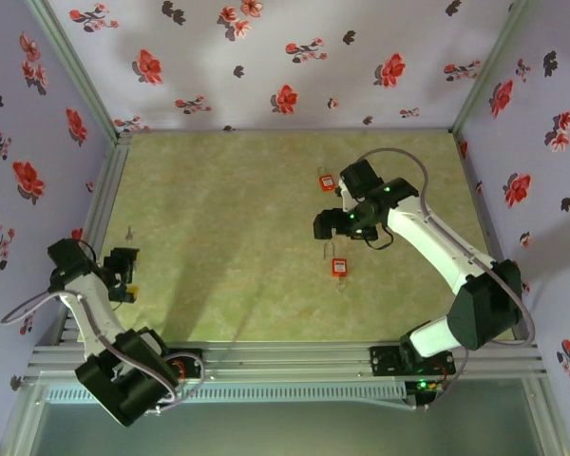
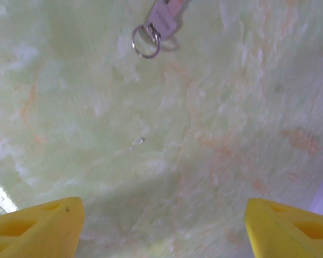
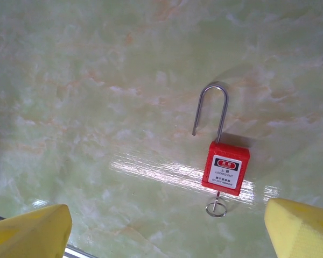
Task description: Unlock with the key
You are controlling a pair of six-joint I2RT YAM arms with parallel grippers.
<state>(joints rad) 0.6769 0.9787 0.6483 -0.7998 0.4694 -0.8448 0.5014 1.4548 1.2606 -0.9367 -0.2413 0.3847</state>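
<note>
Padlock (image 3: 225,167), red, flat on table (image 3: 97,80), right of centre; shackle (image 3: 212,110) with one leg ending free, clear of body; key ring (image 3: 216,207) at its bottom edge; second padlock (image 1: 327,180), also red, farther back, apart. Right gripper (image 3: 164,236) over near padlock; yellow fingers (image 3: 29,234) spread wide, gripping nothing. Loose key (image 2: 162,20) with ring lies near table's left edge; left gripper (image 2: 161,231) near it, not touching; jaws parted, empty.
</note>
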